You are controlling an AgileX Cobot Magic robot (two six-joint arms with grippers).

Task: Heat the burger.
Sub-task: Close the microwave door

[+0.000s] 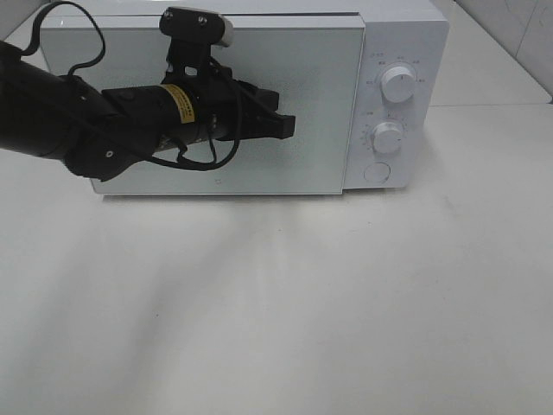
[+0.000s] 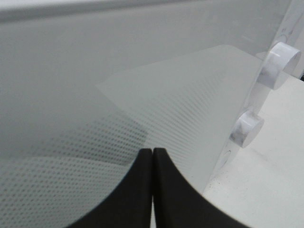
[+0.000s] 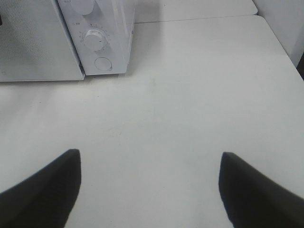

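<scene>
The burger shows in no view, so its place cannot be told. The microwave (image 1: 320, 104) stands slightly ajar at the tabletop's (image 1: 276, 303) far edge. The left gripper (image 1: 289, 126), clenched with fingertips together, hovers before its door. The right gripper (image 3: 149, 154) hangs released over the tabletop.

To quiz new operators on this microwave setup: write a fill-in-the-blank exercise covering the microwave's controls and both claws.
1. The shut left claw hangs in front of the microwave's ___.
2. The microwave carries ___ round knobs above one round button.
3. The right claw, over the table, is ___.
Missing words: door; two; open.
</scene>
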